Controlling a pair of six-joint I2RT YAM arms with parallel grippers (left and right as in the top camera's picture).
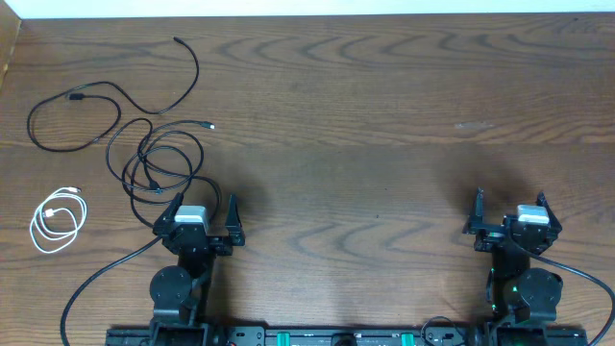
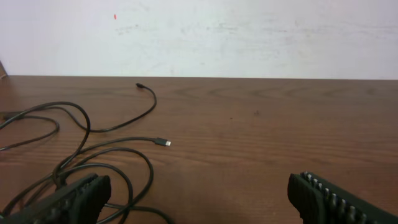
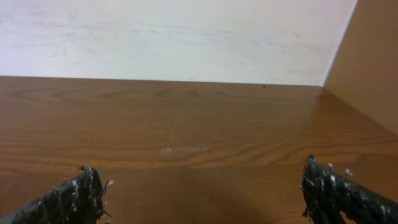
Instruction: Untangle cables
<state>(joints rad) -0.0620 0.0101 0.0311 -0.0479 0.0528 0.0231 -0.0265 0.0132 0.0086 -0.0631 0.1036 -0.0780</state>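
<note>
Overhead: 2 black cables [image 1: 154, 144] lie looped together at the bench's [image 1: 384, 115] left, just ahead of the left tool [image 1: 205, 200], which is wide open and empty. The white cable [image 1: 58, 219] sits coiled apart.

Left wrist: loops crowd its left finger [image 2: 74, 196], so closing could pinch 2 strands and tighten the tangle.

Right wrist: the right tool [image 3: 202, 190], also open, is well away; reaching across risks collision.

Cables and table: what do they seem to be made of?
Black cables: thin matte jackets, likely rubber or plastic, lying in limp loops. White cable: smooth plastic-looking jacket, loosely coiled. Table: brown wood or wood-look laminate, visible grain, faint sheen.
</note>
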